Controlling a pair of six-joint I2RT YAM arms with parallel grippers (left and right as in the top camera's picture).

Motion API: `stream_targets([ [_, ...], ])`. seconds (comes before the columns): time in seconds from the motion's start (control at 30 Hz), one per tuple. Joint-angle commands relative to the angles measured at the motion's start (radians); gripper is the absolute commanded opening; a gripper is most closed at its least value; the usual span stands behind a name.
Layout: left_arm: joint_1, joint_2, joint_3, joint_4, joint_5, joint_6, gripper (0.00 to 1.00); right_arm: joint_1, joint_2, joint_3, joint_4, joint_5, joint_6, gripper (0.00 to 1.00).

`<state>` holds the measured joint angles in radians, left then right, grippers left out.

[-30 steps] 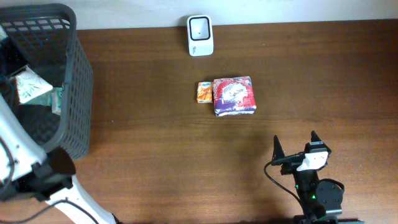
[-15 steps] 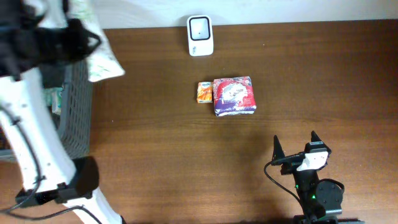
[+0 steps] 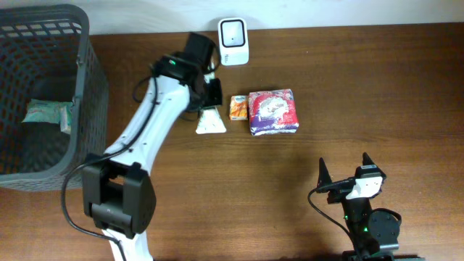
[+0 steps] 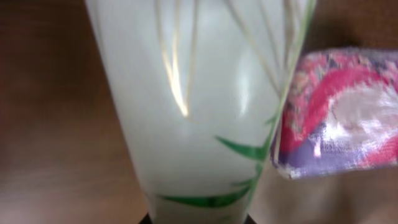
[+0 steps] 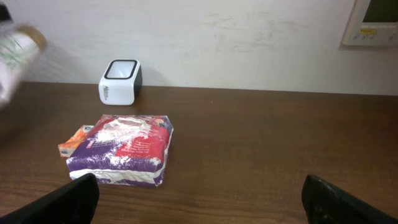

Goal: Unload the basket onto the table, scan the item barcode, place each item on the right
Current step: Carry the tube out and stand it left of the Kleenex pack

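Worktop (image 3: 362, 87) shows open wood across its right half. At upper left a mesh basket (image 3: 90, 109) holds a pale green packet (image 3: 45, 114). The left hand (image 3: 209, 100) grasps a white leaf-printed pouch (image 3: 210, 123) below the top-edge scanner (image 3: 233, 32), just beside an orange carton (image 3: 238, 107). At lower right, the right hand (image 3: 343, 159) is released, fingers spread.

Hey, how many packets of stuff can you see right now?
4: a white-green packet in the left end effector, a small orange packet beside a purple-red packet, and a pale packet in the basket; more may hide there.

Dark wooden table (image 3: 217, 188), white wall (image 5: 249, 50)
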<state>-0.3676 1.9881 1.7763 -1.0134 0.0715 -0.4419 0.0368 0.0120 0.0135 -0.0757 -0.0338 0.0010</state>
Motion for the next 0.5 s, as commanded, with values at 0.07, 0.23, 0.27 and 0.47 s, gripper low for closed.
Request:
stream_targets([
  [0.07,-0.012,-0.023,-0.251,0.314,-0.013,-0.043,0.02,-0.005,-0.006,-0.008,-0.003,0.001,0.007,0.99],
  [0.23,-0.016,-0.019,-0.335,0.439,-0.013,0.002,0.1,-0.005,-0.006,-0.008,-0.003,0.001,0.007,0.99],
  [0.27,-0.016,-0.018,-0.335,0.445,-0.013,0.002,0.16,-0.005,-0.006,-0.008,-0.003,0.001,0.007,0.99],
  [0.47,-0.017,-0.018,-0.335,0.484,0.03,0.017,0.62,-0.005,-0.006,-0.008,-0.003,0.001,0.007,0.99],
])
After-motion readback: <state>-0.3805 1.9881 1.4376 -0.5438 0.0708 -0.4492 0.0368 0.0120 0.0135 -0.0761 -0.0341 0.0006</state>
